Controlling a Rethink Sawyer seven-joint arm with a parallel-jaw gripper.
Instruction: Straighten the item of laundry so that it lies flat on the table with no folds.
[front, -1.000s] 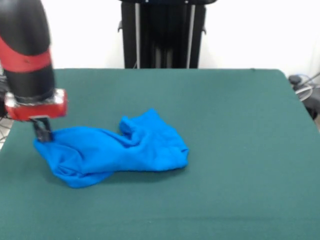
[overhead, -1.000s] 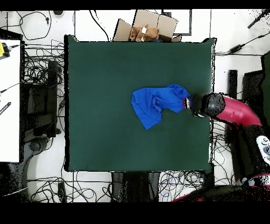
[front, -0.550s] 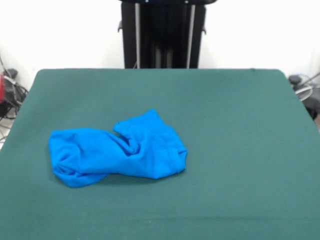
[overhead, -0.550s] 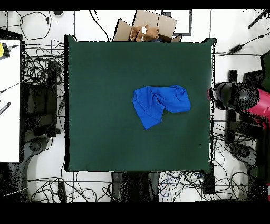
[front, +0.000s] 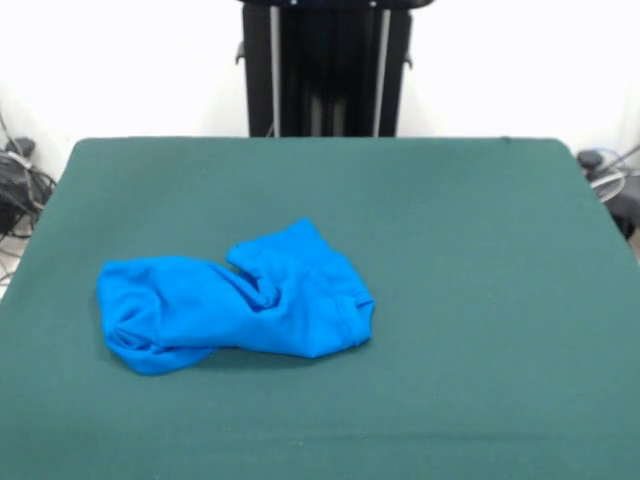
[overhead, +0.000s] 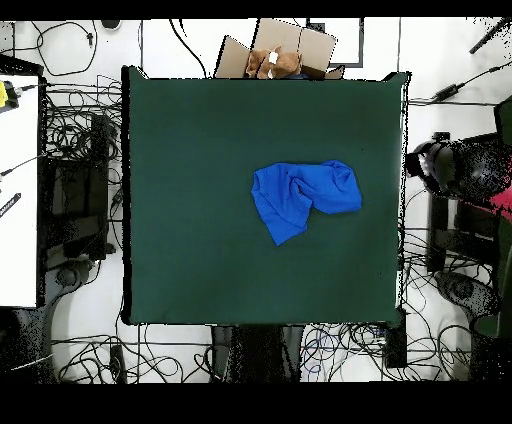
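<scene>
The item of laundry (front: 235, 300), a bright blue shirt, lies crumpled and folded over on itself on the table (front: 460, 250), left of centre in the front view. No lettering shows on it. In the overhead view the item of laundry (overhead: 303, 197) sits right of the centre of the table (overhead: 200, 200). Nothing touches it. The gripper (overhead: 428, 166) shows only in the overhead view, as the dark end of the arm, off the table beyond its right edge and well apart from the shirt. The front view shows no arm.
An open cardboard box (overhead: 280, 50) stands just past the table's top edge in the overhead view. A white desk (overhead: 18, 180) runs along the far left. Cables (overhead: 80, 110) cover the floor around the table.
One second ago the gripper stood on the shirt's edge. It has since let go and drawn back off the table. The shirt's edge has slumped slightly inward and now lies still.
</scene>
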